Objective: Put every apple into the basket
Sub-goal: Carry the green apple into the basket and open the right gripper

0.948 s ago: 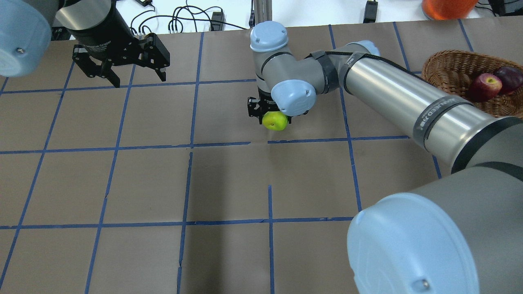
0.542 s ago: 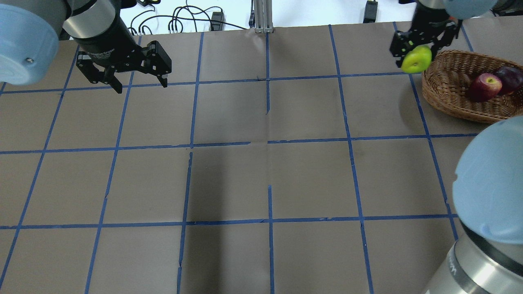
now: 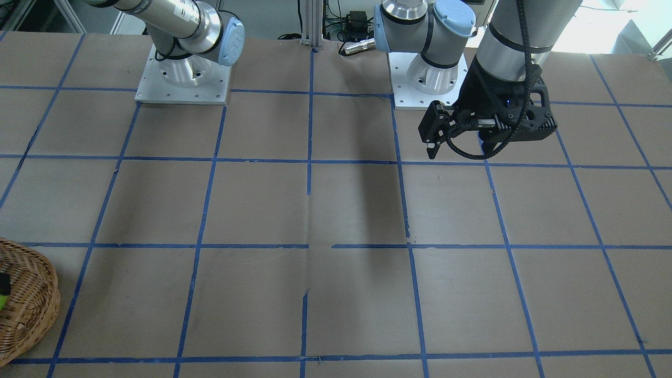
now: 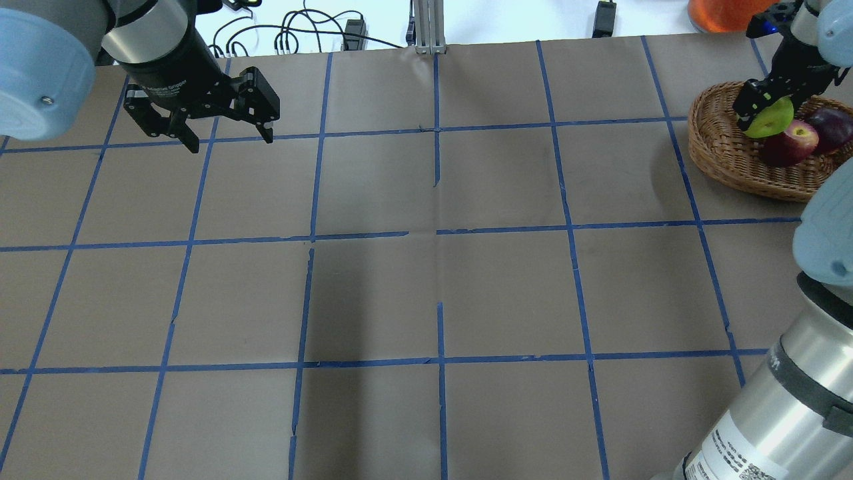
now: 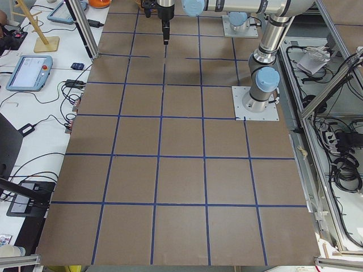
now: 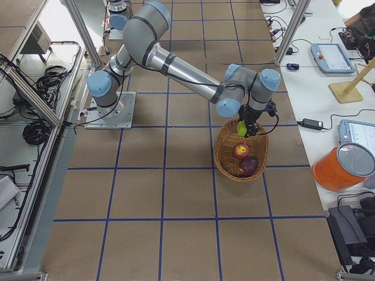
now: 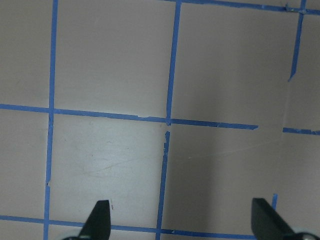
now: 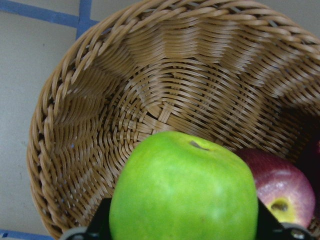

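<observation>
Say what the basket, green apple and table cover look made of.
Basket: woven cane or wicker, matte light brown; interlaced strands show.
Green apple: smooth skin with a soft sheen; real or plastic, cannot tell.
Table cover: probably brown paper, matte, creased.

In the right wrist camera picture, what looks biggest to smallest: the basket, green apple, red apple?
1. basket
2. green apple
3. red apple, though it is partly hidden and farther from the camera, so the apples may really match.

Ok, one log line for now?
right tool: holding bright green apple above round wicker basket | left tool: open, empty | red apple, dark maroon apple: in basket
</observation>
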Available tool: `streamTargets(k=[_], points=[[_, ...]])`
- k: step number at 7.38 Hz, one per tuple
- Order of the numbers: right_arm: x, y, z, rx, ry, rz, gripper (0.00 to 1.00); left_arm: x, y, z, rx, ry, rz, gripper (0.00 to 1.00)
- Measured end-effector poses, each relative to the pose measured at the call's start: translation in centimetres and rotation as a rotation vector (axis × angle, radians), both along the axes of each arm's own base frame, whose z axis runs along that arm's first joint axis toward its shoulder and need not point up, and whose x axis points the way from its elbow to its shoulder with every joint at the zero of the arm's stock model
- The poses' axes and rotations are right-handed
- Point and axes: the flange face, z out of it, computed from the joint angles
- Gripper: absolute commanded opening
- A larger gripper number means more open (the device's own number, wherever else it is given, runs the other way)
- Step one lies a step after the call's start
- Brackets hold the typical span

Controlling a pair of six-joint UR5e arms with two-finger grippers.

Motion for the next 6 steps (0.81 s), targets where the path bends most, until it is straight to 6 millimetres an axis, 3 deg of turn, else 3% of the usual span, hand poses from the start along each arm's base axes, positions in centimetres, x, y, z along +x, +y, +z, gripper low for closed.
streamTargets(k=[1, 2, 5, 6], points=[[-0.1, -0.2, -0.6, -0.014, -0.024, 0.001, 0.88, 0.0, 0.0, 0.0, -0.001, 0.000, 0.000, 1.00], [0.5, -0.5, 0.3, -0.032, -0.028, 0.008, 1.00, 0.0, 0.0, 0.1, -0.002, 0.000, 0.000, 1.00], [4.9, 0.0, 5.8, -0.033, -0.016, 0.062, 1.00, 0.0, 0.1, 0.2, -0.004, 0.000, 0.001, 1.00], [5.3, 0.3, 6.2, -0.026, -0.016, 0.076, 1.00, 0.0, 0.1, 0.2, -0.005, 0.000, 0.001, 1.00]])
